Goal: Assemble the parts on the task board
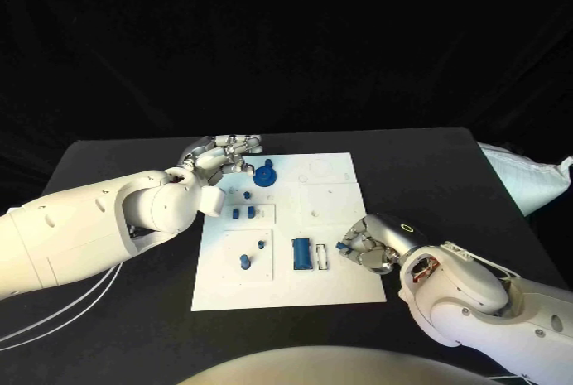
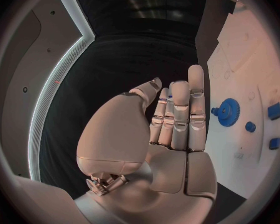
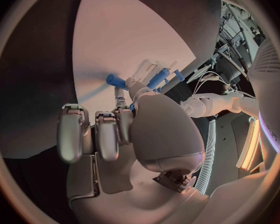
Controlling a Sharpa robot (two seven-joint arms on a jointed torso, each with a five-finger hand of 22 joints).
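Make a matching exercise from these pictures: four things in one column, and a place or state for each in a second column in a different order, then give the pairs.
Things
1. left hand
2. right hand
3. blue gear
4. blue block

Places or states
A. lies on the task board in its near half, beside a small white slot
B. at the board's near right edge, fingers curled in
C. at the board's far left corner, fingers straight, holding nothing
D. lies on the board near its far left corner

Pairs: 1-C, 2-B, 3-D, 4-A
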